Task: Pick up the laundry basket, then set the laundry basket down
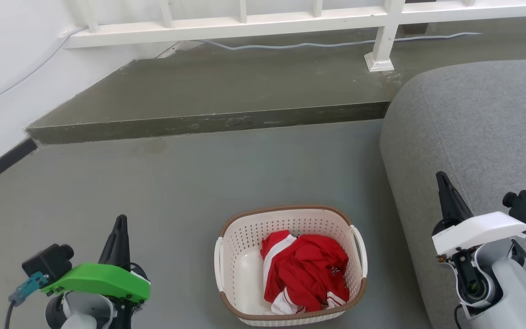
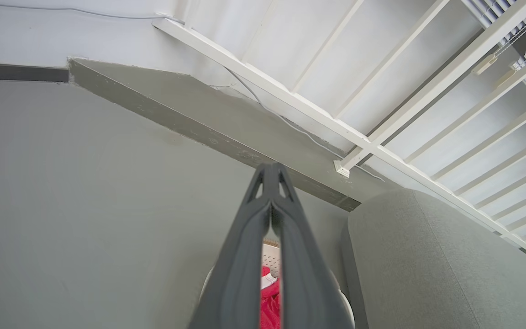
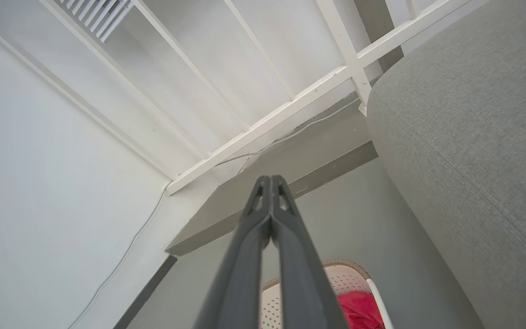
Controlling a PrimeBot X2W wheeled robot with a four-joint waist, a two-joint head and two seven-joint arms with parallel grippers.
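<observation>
- The fingers of the left gripper (image 1: 120, 223) are pressed together tip to tip, with nothing between them; it hangs left of the basket (image 1: 244, 237), well apart from it.
- The fingers of the right gripper (image 1: 441, 179) are likewise closed and empty; it hangs right of the basket, apart from it.
- The basket stands upright on the floor (image 1: 176, 183) between the two grippers, untouched, with a white handle (image 1: 218, 262) on each side.
- A red-and-white cloth (image 1: 306, 272) lies crumpled inside the basket, toward its right half.
- A grey sofa (image 1: 477, 132) stands just right of the basket.
- A step (image 1: 208, 121) and a white railing (image 1: 244, 20) lie beyond the basket.
</observation>
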